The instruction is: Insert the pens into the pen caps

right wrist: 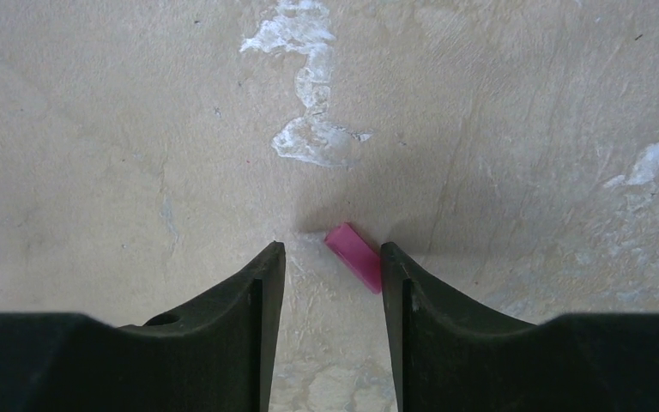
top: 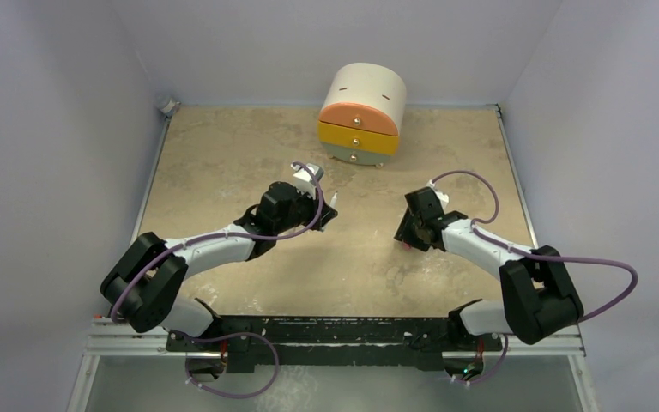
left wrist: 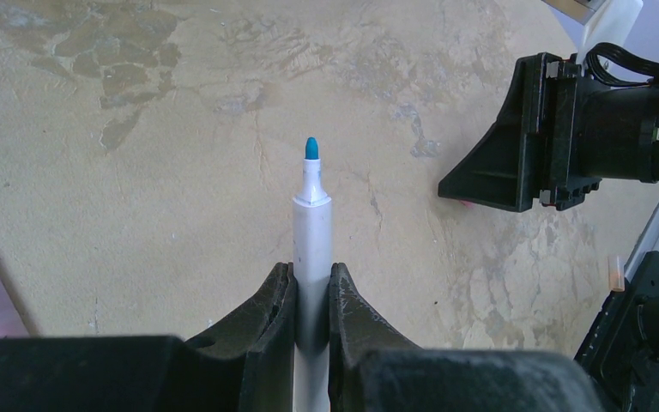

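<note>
Pen (left wrist: 311, 215), white barrel, teal tip: clamped tight in left gripper (left wrist: 311, 273), tip projecting ahead, near-left of the drawer chest (top: 362, 116). Right gripper (right wrist: 333, 257), near-right of the chest: jaws parted, low over table (top: 223, 154). Pink cap (right wrist: 354, 253) lies between them, hard against one finger.

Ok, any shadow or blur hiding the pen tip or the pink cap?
Left wrist: pen sharp, teal tip clear, fingers dark and soft. Right wrist: soft shadow around the pink cap, yet legible. Top external: even light, cap too small to make out.
</note>
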You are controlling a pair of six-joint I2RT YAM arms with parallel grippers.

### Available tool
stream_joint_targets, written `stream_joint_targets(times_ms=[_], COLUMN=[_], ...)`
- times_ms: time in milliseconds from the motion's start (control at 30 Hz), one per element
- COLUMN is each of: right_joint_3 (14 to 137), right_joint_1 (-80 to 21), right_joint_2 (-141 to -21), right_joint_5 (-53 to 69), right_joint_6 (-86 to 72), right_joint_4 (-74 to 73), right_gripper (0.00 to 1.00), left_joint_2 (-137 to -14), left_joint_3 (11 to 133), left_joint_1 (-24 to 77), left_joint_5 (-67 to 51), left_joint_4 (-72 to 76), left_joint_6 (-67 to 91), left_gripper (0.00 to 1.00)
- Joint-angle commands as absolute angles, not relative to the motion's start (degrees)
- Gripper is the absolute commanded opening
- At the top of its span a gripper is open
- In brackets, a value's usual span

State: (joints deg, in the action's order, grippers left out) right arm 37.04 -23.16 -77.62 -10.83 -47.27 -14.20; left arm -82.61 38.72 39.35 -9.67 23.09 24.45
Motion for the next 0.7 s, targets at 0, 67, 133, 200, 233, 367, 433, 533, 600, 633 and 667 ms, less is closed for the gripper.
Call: stream_joint_targets(times_ms=[0, 67, 133, 200, 233, 367, 433, 533, 600, 633, 667], right_joint_3=[36.67, 36.5, 36.32, 36.17, 36.17, 36.3, 36.4, 36.81, 37.4, 37.67, 38.18], right_joint_1=[-24.47, -25.57, -26.55, -27.28, -27.66, -28.38, -28.37, -28.37, -28.32, -28.38, -28.35], right_joint_2=[-76.77, -76.86, -77.28, -77.91, -78.29, -79.47, -79.75, -80.54, -81.28, -81.7, -82.14], right_joint_5=[-10.29, -10.37, -10.26, -9.88, -9.79, -10.29, -10.68, -10.48, -10.46, -10.57, -10.86], right_joint_6=[-46.47, -46.86, -47.45, -48.1, -48.42, -49.7, -50.51, -53.63, -54.83, -54.96, -55.22], right_joint_4=[-12.66, -12.54, -12.27, -11.98, -11.89, -12.73, -13.08, -14.93, -15.61, -15.72, -15.98], right_gripper=[0.47, 0.47, 0.47, 0.46, 0.45, 0.44, 0.43, 0.45, 0.51, 0.54, 0.54], left_joint_2=[-80.27, -80.01, -79.69, -79.53, -79.54, -79.4, -79.2, -78.99, -79.0, -79.03, -79.02], left_joint_3=[38.76, 38.76, 38.64, 38.46, 38.42, 38.5, 38.55, 38.57, 38.58, 38.58, 38.57], left_joint_1=[38.93, 38.87, 38.89, 38.93, 38.92, 38.93, 38.94, 38.94, 38.9, 38.89, 38.92], left_joint_5=[-9.74, -9.58, -9.45, -9.4, -9.4, -9.24, -9.23, -9.29, -9.31, -9.38, -9.4], left_joint_4=[26.61, 26.5, 26.16, 26.14, 26.19, 26.18, 26.08, 26.0, 25.85, 25.86, 25.84], left_joint_6=[24.39, 24.33, 24.26, 24.31, 24.34, 24.35, 24.26, 24.09, 24.11, 24.07, 24.03], left_gripper=[0.0, 0.0, 0.0, 0.0, 0.0, 0.0, 0.0, 0.0, 0.0, 0.0, 0.0])
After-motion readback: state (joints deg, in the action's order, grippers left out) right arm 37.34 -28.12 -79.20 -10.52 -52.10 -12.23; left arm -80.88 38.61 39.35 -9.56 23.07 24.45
